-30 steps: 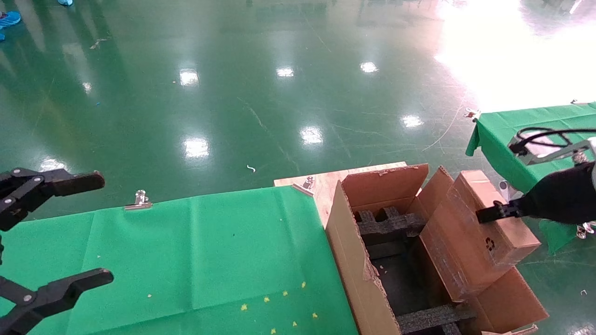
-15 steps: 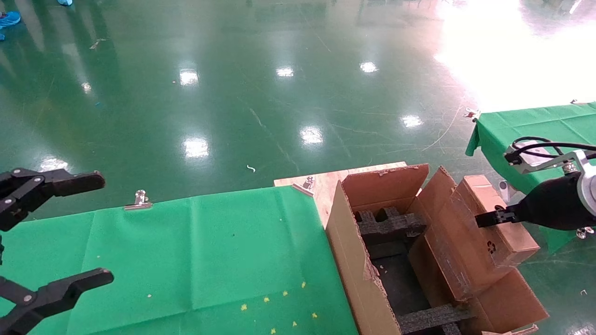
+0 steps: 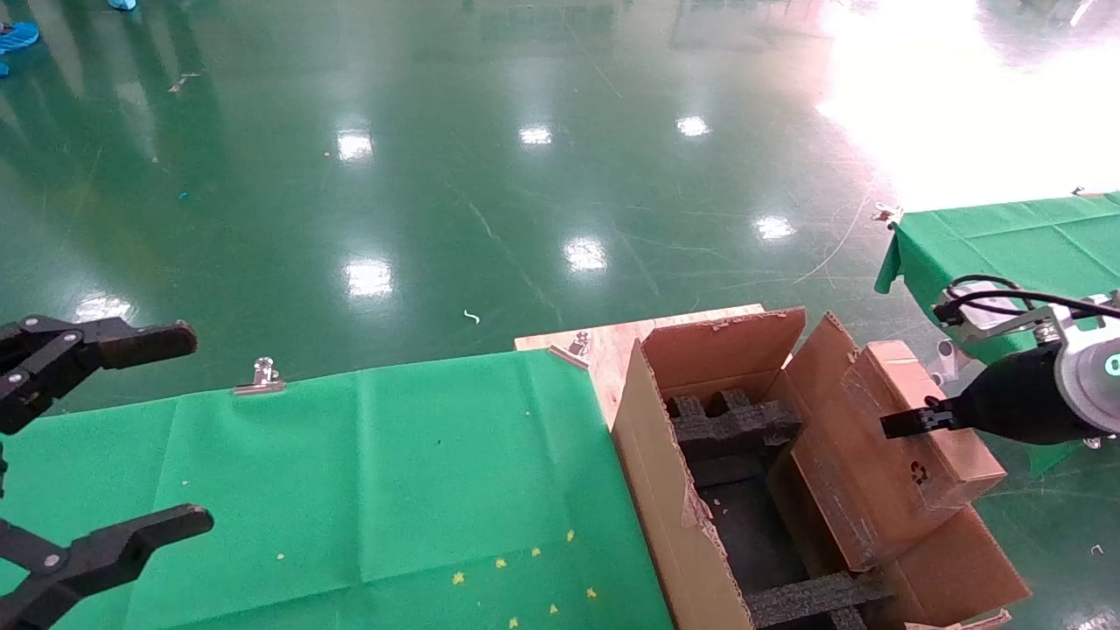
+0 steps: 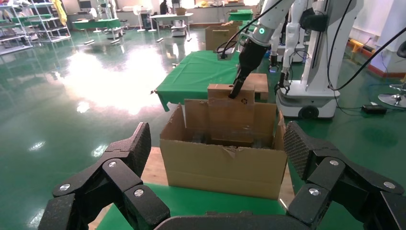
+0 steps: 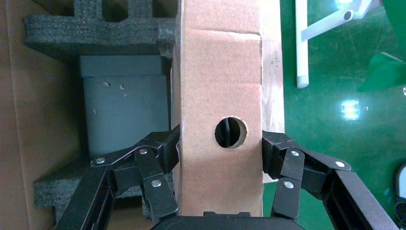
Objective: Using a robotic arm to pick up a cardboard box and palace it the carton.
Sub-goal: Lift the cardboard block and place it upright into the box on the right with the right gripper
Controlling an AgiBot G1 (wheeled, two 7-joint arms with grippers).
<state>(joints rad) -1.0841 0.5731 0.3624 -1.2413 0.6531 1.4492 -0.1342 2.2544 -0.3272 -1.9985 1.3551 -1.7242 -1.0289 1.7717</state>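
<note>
Above green floor (image 3: pixel 437 175), right gripper (image 5: pixel 220 148) clamping cardboard box (image 3: pixel 910 446) over carton (image 3: pixel 674 507); left gripper (image 3: pixel 96 437) parked, spread.

Carton (image 3: pixel 665 490) near end cut off below

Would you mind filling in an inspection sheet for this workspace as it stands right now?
Surface: green cloth over a wooden table, held by metal clips.
Job's things: cardboard box tilted at the carton right-hand edge, partly inside; black foam inserts in the carton.
Clutter: small yellow bits on the cloth.
End effectors: right end effector shut on the cardboard box, fingers on both its sides; left end effector open, idle over the cloth's left part.
Cables: black cable looped at the right wrist.
Surroundings: glossy green floor; second green-covered table at right.
</note>
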